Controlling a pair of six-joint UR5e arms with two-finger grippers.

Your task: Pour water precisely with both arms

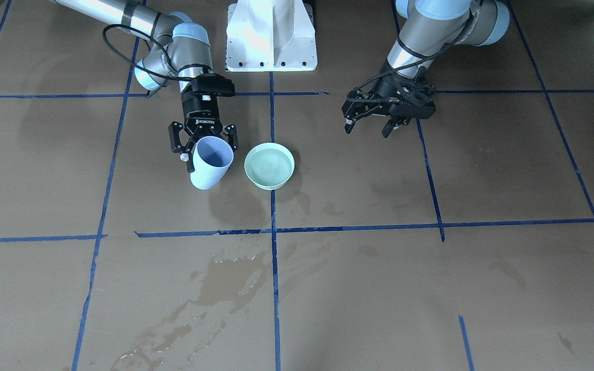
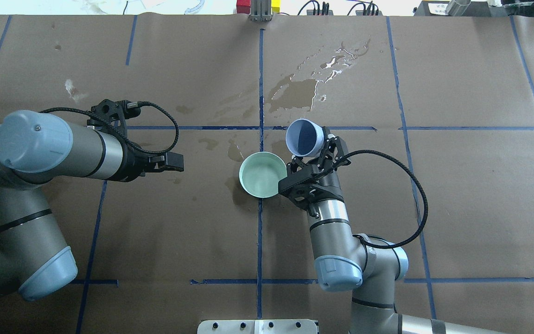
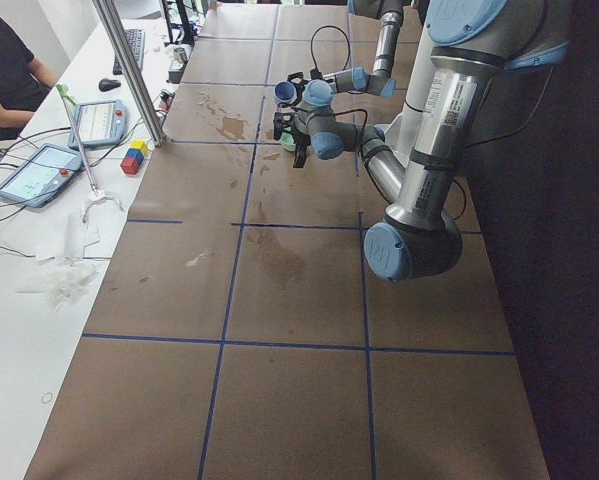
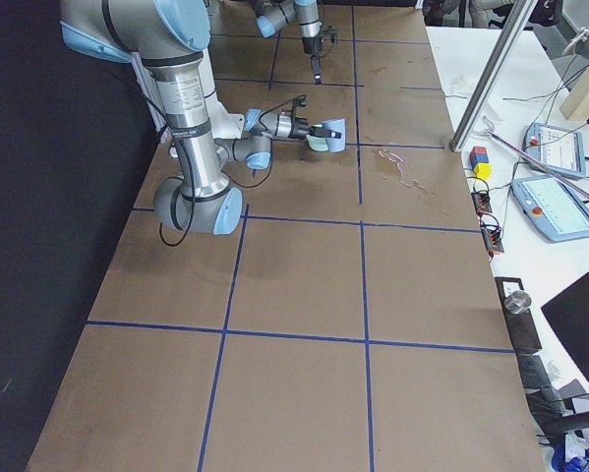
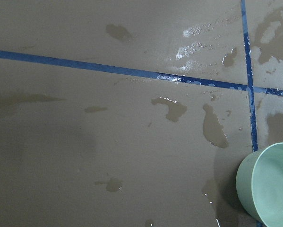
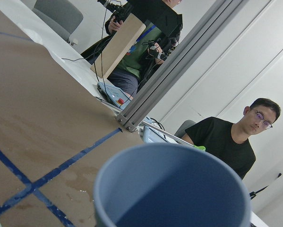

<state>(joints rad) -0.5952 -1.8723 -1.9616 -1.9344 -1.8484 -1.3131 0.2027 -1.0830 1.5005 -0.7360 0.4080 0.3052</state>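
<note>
the green bowl [image 1: 268, 184] looks empty, so your pour looks yet to come; right gripper [image 1: 209, 152] grips the tilted, empty-looking blue cup [image 1: 209, 167], left gripper [image 1: 367, 130] spread, empty; you've the pour and then set-down left.

The tabletop [image 1: 359, 288] is lit brightly and evenly from above, and only soft, faint shadows are cast beside the bowl [image 1: 268, 184]. White glare is thrown off the wet patches [image 2: 336, 58] and a dull sheen off the water [image 1: 270, 164] on the table, while the pedestal [image 1: 271, 36] is washed out. In the right wrist view the cup [image 6: 169, 189] is rendered slightly soft.
</note>
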